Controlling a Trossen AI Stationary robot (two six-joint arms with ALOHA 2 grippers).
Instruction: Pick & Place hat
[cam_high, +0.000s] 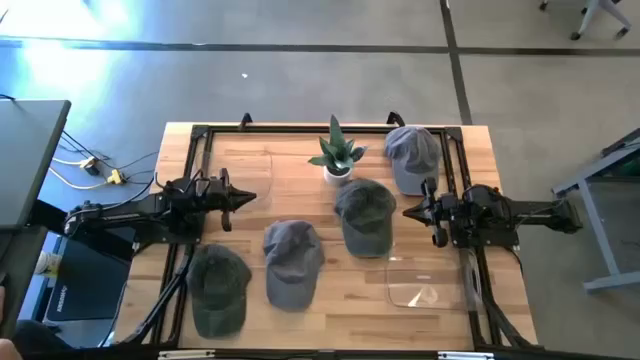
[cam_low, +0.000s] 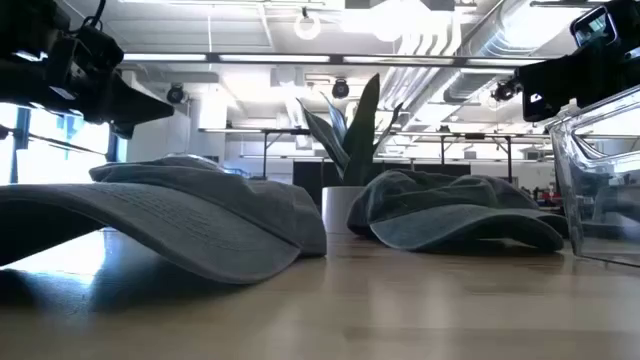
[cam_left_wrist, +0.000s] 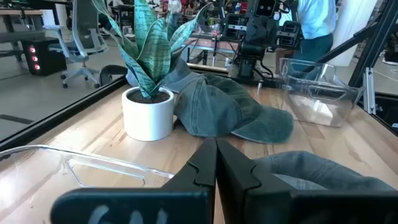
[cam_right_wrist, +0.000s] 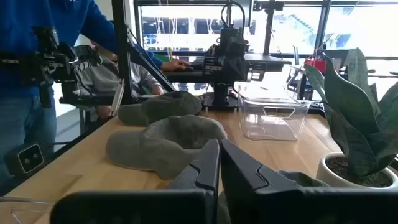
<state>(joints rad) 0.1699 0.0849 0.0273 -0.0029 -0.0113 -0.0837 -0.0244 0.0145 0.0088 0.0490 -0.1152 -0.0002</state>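
We look down on a wooden table (cam_high: 300, 310) with a black frame along its edges, standing on a grey floor. On it lie four hats, none of them held. The dark green hat (cam_high: 218, 288) sits at the near left corner, and a grey hat (cam_high: 291, 262) lies just right of it. A third, green-grey hat (cam_high: 365, 215) lies nearer the centre, touching the base of the plant's pot on its near side, and a blue-grey hat (cam_high: 411, 156) rests at the far right, beside the frame. Two clear bins stand on the table: one (cam_high: 428, 282) at the near right, just beside the right arm, and another (cam_high: 245, 170) at the far left, hard to make out from above. The left gripper (cam_high: 243, 198) hovers over the left part of the table, pointing inward, its fingers clenched together on nothing; in its wrist view the tips (cam_left_wrist: 216, 163) meet. The right gripper (cam_high: 410, 211) hangs at the right, pointing inward just beside the green-grey hat, likewise pinched closed and empty. Between the far ends of the arms stands a small plant (cam_high: 337, 152) in a white pot. In the right wrist view a person in blue (cam_right_wrist: 37, 68) stands beyond the table.
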